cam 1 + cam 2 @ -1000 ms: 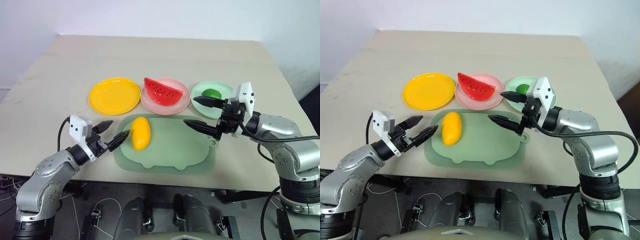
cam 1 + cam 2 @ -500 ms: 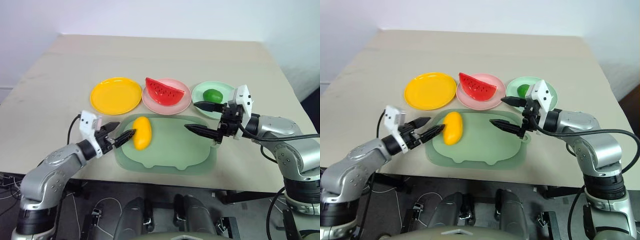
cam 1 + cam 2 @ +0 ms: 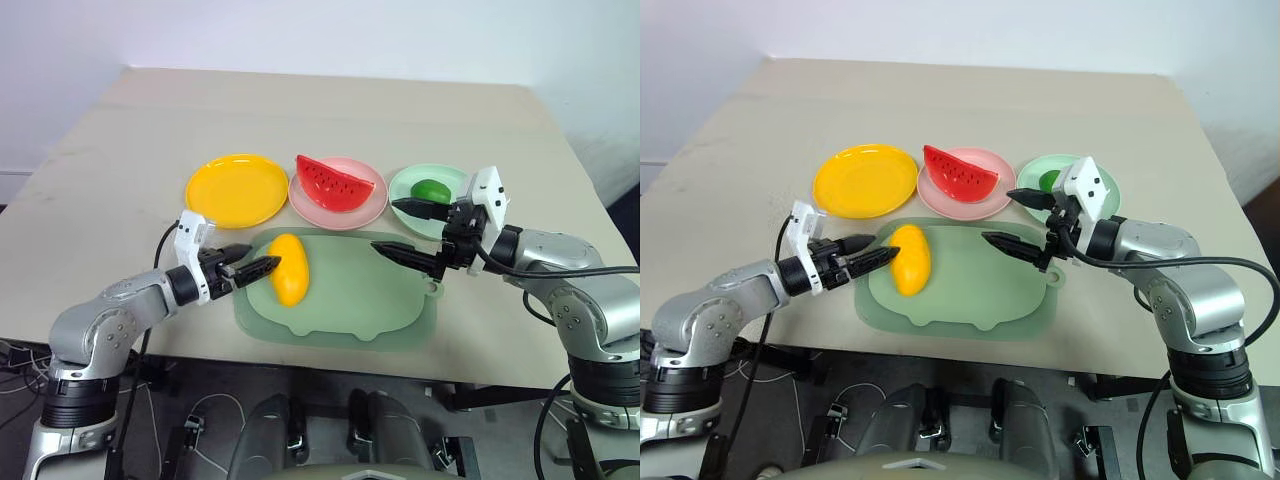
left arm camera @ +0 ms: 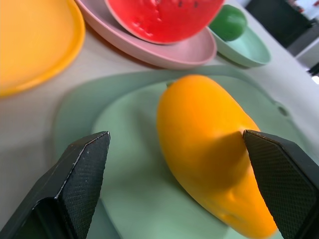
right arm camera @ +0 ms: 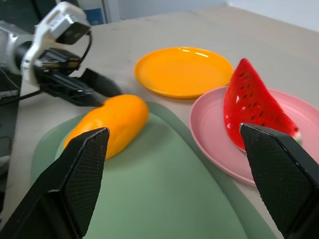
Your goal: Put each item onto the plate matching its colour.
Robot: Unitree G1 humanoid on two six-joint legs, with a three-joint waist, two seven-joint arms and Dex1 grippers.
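My left gripper (image 3: 252,268) is spread wide, mango (image 3: 288,282) just ahead between the fingertips, lying on the tray (image 3: 350,310), not gripped. Yellow plate (image 3: 237,189) sits beyond it. My right gripper (image 3: 402,230) hangs open over the tray's far side.

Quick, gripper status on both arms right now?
Left gripper: open, holding nothing, fingers on either side of the mango on the tray.
Right gripper: open, holding nothing, above the tray's far right corner.
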